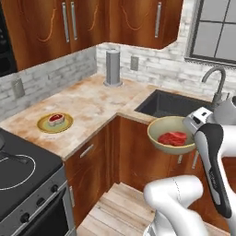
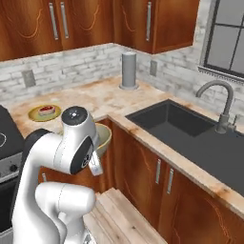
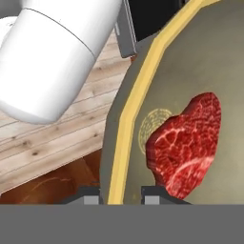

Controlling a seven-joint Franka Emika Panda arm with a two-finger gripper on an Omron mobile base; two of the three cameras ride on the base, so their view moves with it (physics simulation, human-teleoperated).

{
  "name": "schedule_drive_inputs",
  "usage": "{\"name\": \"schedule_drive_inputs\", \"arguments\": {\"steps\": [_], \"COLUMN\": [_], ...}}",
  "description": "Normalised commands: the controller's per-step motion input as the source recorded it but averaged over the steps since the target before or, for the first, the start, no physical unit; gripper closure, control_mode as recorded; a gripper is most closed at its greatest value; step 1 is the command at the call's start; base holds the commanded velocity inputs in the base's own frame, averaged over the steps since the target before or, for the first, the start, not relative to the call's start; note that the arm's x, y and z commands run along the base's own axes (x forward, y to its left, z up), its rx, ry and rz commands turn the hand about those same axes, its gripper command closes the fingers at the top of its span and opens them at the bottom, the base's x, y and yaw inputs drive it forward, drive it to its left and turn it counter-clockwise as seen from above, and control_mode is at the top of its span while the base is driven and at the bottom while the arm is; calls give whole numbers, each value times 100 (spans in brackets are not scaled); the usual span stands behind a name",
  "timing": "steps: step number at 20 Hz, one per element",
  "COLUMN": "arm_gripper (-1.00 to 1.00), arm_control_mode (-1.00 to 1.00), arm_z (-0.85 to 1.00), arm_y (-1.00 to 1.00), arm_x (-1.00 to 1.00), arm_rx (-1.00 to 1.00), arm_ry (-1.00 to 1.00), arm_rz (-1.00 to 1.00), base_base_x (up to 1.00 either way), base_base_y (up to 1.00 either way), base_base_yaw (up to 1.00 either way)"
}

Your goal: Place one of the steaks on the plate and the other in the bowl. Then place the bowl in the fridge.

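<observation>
The bowl [image 1: 171, 134] is up off the counter, carried in the air in front of the lower cabinets, near the corner where the counter turns toward the sink [image 1: 173, 104]. In the hand view we see the gripper [image 3: 121, 194] clenched on its thin rim [image 3: 133, 102], one fingertip [image 3: 88, 194] outside the wall and the other inside. We judge the bowl stiff and light, but a pinch at one edge lets it swing or tip, and the rim looks smooth enough to slip, so we would keep it level and move slowly. The rim is the only sensible place to hold it, since the wall is wide and tapers.

It is olive-tan, round and wide, with a yellower rim and a faint ring pattern at the base. One steak [image 3: 187, 143], red with pale marbling, lies loose inside; it is soft and could slide if we tilt the bowl.

Far to the left, the second steak [image 1: 56, 119] sits on the yellow plate [image 1: 44, 125] on the counter, just beyond the stove [image 1: 23, 177]. A grey cylinder [image 1: 113, 67] stands at the back wall.
</observation>
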Motion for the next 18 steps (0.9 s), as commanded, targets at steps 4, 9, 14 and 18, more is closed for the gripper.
{"name": "schedule_drive_inputs", "arguments": {"steps": [4, 9, 14, 18], "arm_gripper": [100, 100, 100, 100], "arm_control_mode": [100, 100, 100, 100], "arm_z": [0, 0, 0, 0], "arm_y": [0, 0, 0, 0], "arm_x": [0, 0, 0, 0], "arm_rx": [0, 0, 0, 0], "arm_ry": [0, 0, 0, 0], "arm_rz": [0, 0, 0, 0], "base_base_x": [-64, -73, -79, -83], "base_base_y": [0, 0, -8, -44], "base_base_yaw": [-77, -74, -66, -56]}}
